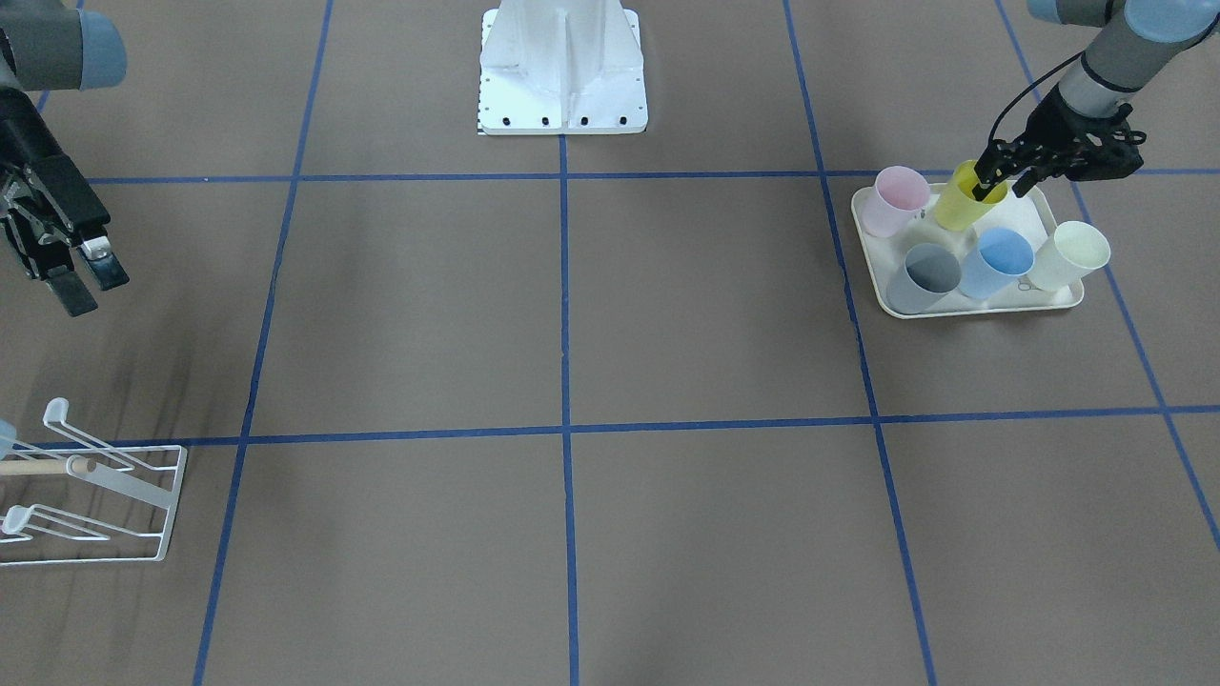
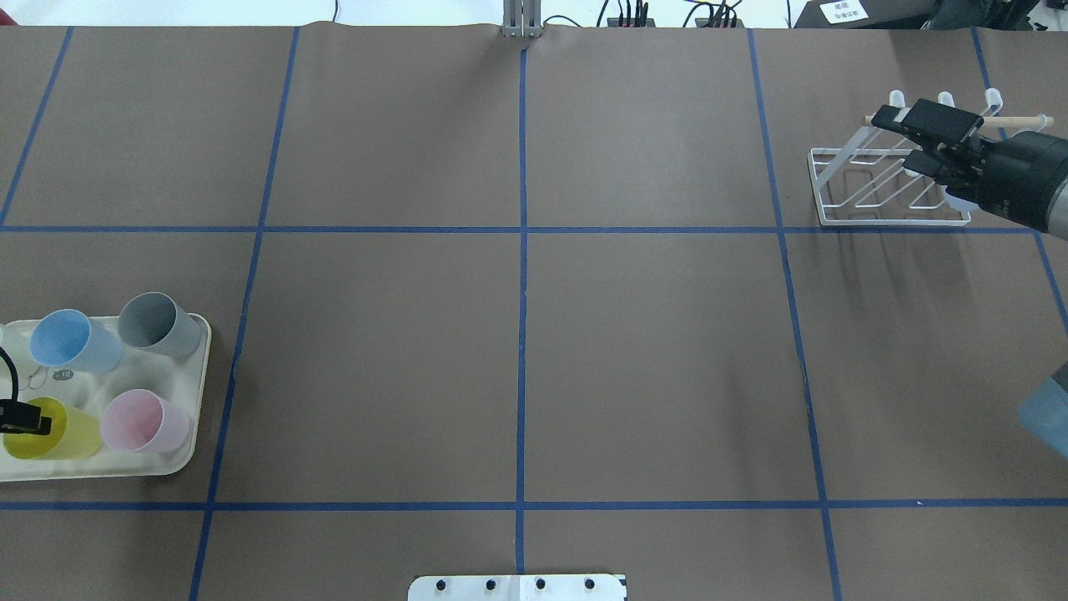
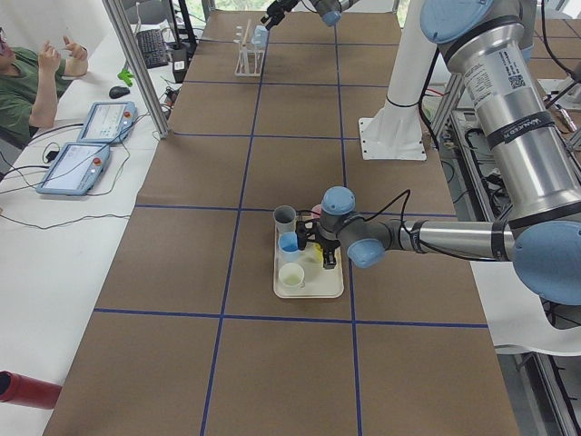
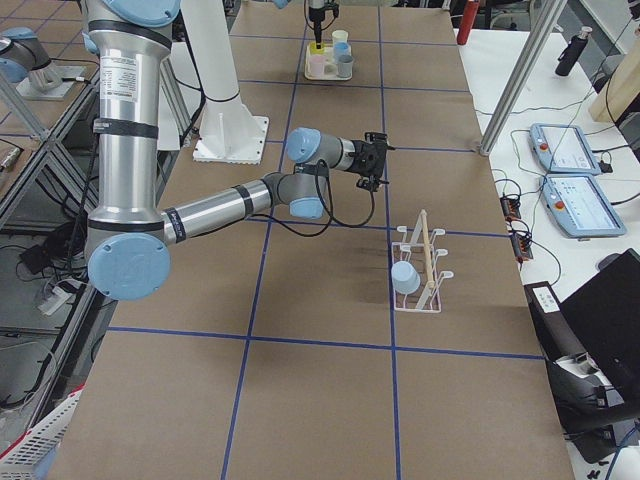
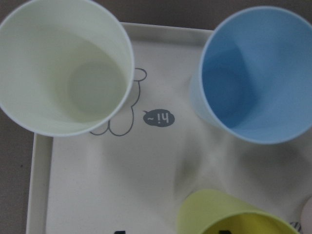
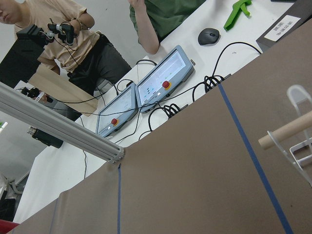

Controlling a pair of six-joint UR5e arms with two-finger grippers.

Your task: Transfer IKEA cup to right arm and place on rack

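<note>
Facing the robot, the front camera shows the left claw (image 1: 1003, 181) lowered onto the yellow cup (image 1: 965, 205). The cup stands mouth-up in the robot-side row of the cream tray (image 1: 963, 307), beside the pink cup (image 1: 896, 200). One finger dips inside the cup's rim and the other sits outside, with a gap that suggests the wall is straddled rather than pinched. The right claw (image 1: 88, 281) hangs empty with its fingers parted above the table (image 1: 572, 314), on the robot's side of the white wire rack (image 1: 143, 495). From overhead, that claw overlaps the rack near its wooden rod (image 2: 1022, 122). The right-side view, though, places the claw clear of the rack, where a pale blue cup (image 4: 405, 278) sits. The left wrist camera looks down on a cream cup (image 5: 66, 66), a blue cup (image 5: 256, 73) and the yellow rim at the bottom edge.
</note>
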